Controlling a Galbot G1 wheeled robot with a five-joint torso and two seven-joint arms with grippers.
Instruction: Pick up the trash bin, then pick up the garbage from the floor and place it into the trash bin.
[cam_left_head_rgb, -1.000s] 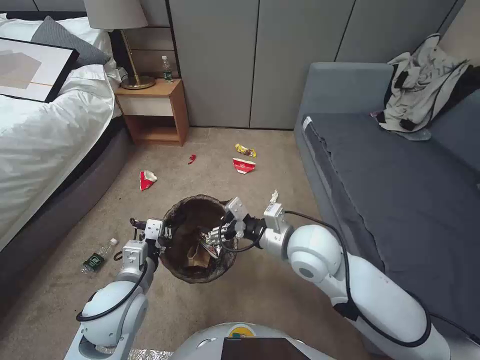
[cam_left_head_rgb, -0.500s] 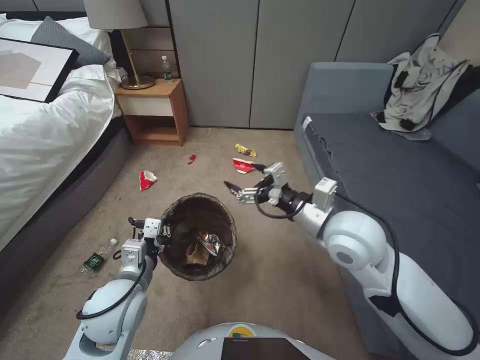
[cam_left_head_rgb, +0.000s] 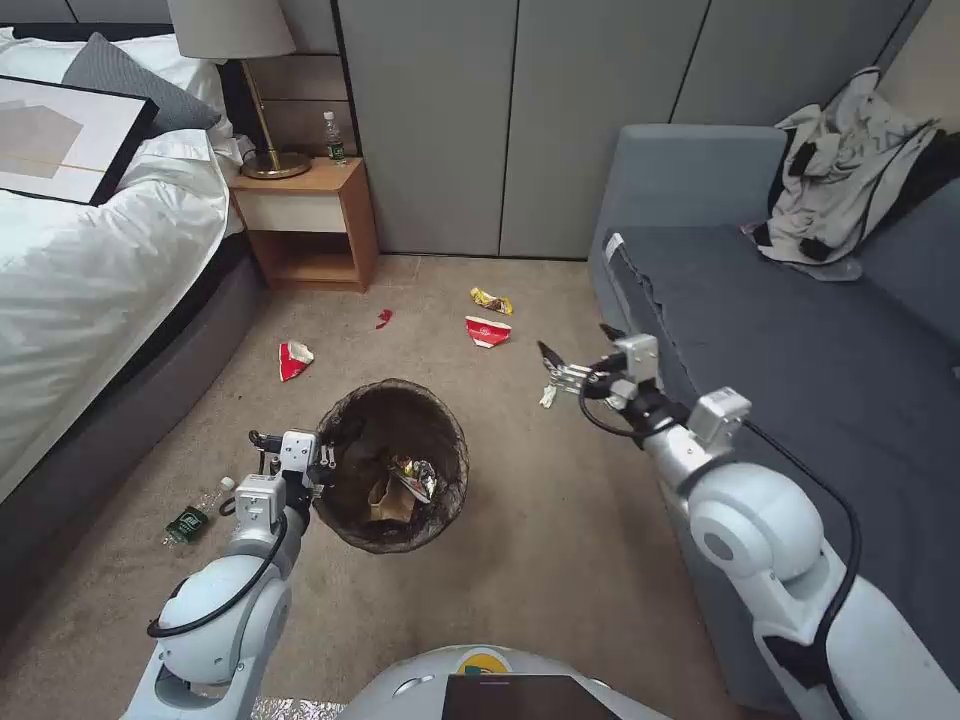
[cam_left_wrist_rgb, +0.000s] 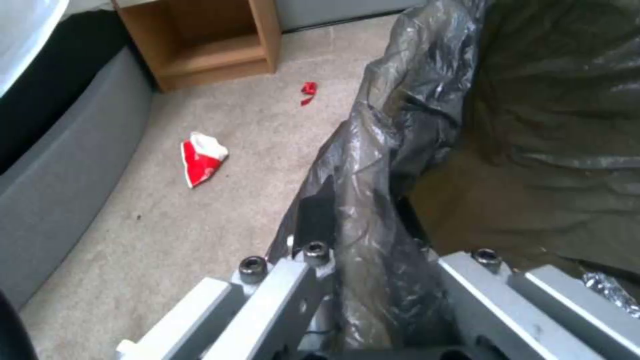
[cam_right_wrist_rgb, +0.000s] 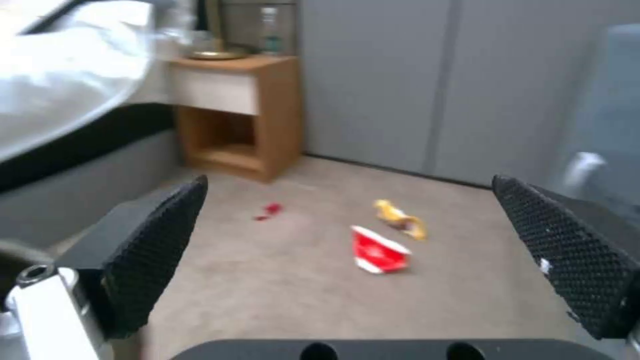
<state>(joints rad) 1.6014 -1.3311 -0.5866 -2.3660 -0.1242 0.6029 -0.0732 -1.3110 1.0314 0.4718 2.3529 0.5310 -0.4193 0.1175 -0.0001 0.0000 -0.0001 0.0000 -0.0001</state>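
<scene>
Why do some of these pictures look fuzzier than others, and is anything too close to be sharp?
Head view: evenly lit and sharp, straight edges bowed. Left wrist view: the left gripper and trash bin bag loom close and soft, with sheen on the plastic. Right wrist view: hazy throughout, the nightstand and red carton blurred.

one trash bin (cam_left_head_rgb: 447, 500), two red cartons (cam_left_head_rgb: 488, 331)

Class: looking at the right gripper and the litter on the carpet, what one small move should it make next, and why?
Probably lower the right gripper onto the white paper wad just beneath it. Its jaws stand open and empty, that wad is the nearest litter, and the red carton lies farther off. The left gripper already holds the bin by its rim.
</scene>
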